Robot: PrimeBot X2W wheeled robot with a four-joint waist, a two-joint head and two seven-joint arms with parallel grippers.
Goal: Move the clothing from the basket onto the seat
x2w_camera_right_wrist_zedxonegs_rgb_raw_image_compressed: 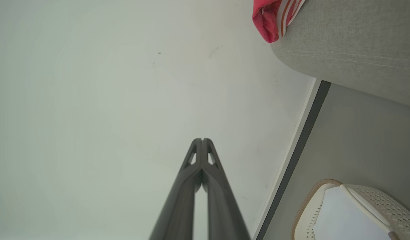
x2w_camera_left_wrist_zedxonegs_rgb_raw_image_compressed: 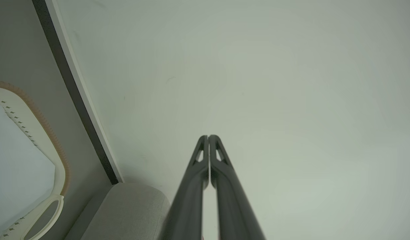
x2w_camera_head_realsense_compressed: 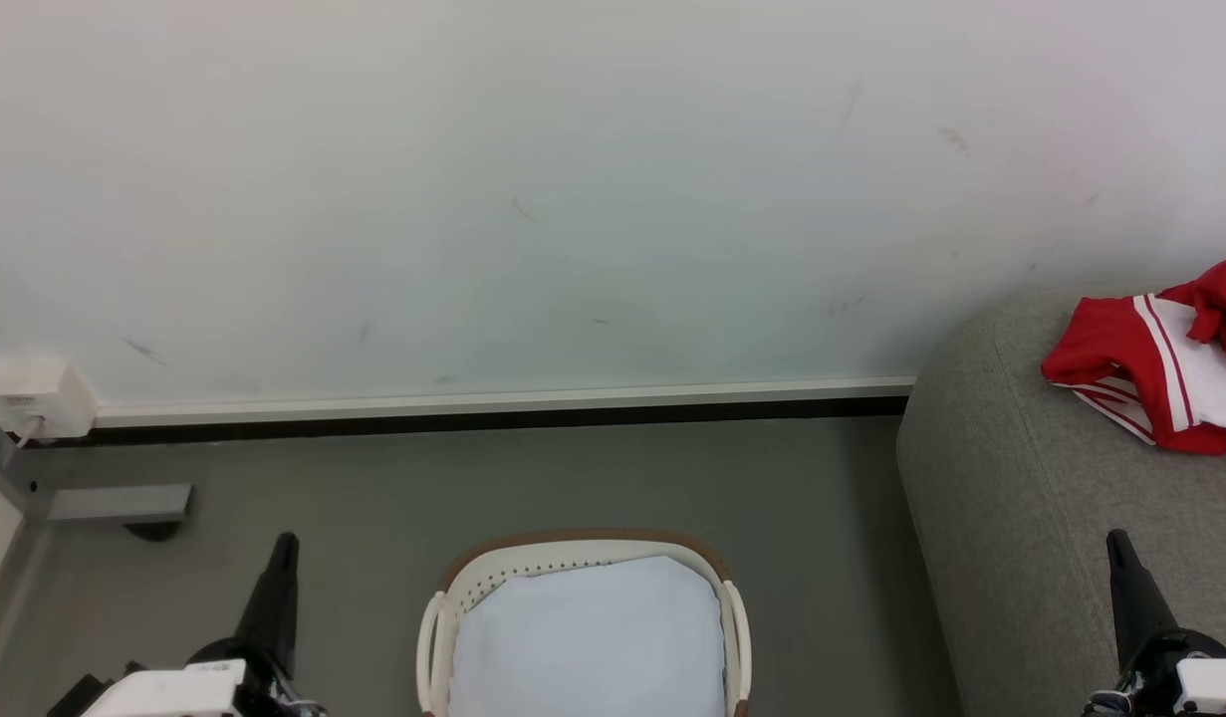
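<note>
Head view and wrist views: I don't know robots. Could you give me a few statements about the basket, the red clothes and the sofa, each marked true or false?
1. The red clothing lies on the grey seat. True.
2. Red garments fill the basket. False: a plain white liner covers its inside, with nothing red on it.
3. The left gripper and the right gripper are both shut and hold nothing. True.
4. The basket stands on the seat. False: it stands on the grey floor, beside the seat.
</note>
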